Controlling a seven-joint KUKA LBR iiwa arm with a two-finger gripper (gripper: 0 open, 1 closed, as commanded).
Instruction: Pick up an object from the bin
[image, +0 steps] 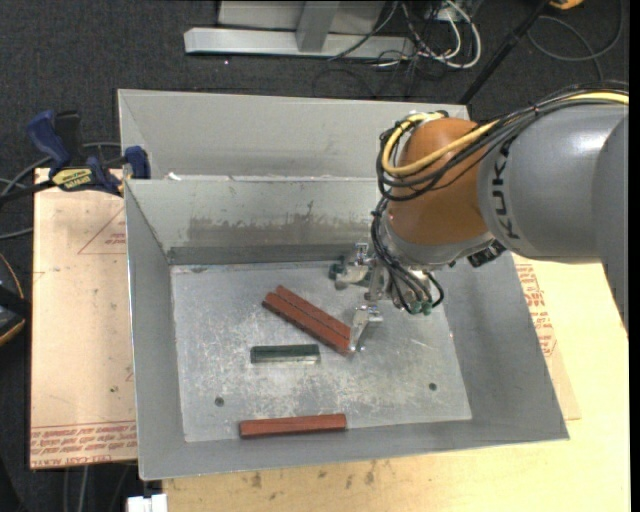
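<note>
My gripper (356, 297) hangs low over the middle of the bin, right of centre, under the orange cover. Its two fingers stand apart, open, with nothing between them. The nearer fingertip (361, 328) is at the right end of a long red-brown double bar (303, 313) that lies slanted across the bin floor. I cannot tell whether it touches the bar. A short dark green flat bar (284, 353) lies just in front of the red-brown one, to the gripper's lower left.
A second red-brown bar (293, 427) lies flat along the bin's front edge. The arm and its orange cover with cables hang over the bin's back right part. The sloping bin walls rise close behind and to the right of the gripper.
</note>
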